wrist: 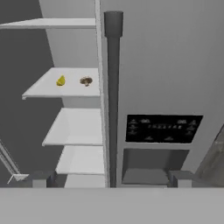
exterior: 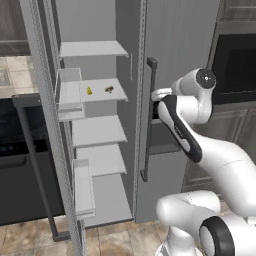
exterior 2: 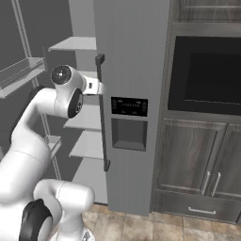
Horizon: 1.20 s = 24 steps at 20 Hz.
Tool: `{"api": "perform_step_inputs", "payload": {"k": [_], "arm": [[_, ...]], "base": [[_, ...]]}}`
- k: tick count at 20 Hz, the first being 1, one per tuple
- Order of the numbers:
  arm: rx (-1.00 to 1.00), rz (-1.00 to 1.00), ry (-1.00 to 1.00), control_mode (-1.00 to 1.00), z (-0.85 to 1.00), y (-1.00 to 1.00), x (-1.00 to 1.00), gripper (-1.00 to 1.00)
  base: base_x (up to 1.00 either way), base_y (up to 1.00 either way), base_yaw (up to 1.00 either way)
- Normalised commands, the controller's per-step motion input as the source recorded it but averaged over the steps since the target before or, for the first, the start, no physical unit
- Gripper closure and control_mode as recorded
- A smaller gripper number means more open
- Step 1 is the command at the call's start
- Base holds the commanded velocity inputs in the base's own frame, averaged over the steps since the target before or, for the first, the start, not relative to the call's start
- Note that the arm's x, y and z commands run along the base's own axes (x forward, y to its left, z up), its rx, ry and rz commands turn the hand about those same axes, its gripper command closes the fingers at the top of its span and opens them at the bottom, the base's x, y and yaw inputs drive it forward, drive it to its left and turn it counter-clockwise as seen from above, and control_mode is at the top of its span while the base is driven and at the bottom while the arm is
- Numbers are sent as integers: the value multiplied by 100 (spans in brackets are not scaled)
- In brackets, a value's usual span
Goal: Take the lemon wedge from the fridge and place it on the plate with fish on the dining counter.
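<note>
1. Yellow against white: from the left base view you had the lemon wedge [exterior: 89,91] on the second shelf [exterior: 102,90] of the open fridge [exterior: 175,40], just left of a small brown lump [exterior: 108,89]. The wedge looked a little taller than wide, though it was too small to give a sure long axis or tip direction. The arm's wrist sat by the dark handle [exterior: 148,120] of the shut right door, well apart from the wedge. This was the reach step, with the pick not yet made.

2. From the right base view the hand sat against that handle [exterior 2: 101,113], and the fingers were hidden, so you could not tell their spread there.

3. From the hand view the two fingertips [wrist: 40,178] stood wide apart with nothing between them, the gripper [wrist: 110,179] aimed at the door edge. The wedge [wrist: 61,81] lay up and left, its point seemingly upward. I judge your next move called for swinging left past the door edge, into the shelf, and lining the fingers across the wedge, clear of the lump [wrist: 86,81].
</note>
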Motion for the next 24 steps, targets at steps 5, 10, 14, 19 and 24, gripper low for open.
{"api": "perform_step_inputs", "payload": {"k": [5, 10, 14, 19, 24], "arm": [[-1, 0, -4, -100, -11, 0, 71, -100], [0, 0, 0, -100, -9, 0, 70, -100], [0, 0, 0, -100, -9, 0, 68, -100], [0, 0, 0, -100, -15, 0, 66, -100], [0, 0, -1, -100, -18, 0, 57, -100]], "base": [[0, 0, 0], [0, 0, 0], [0, 0, 0], [0, 0, 0], [0, 0, 0]]}}
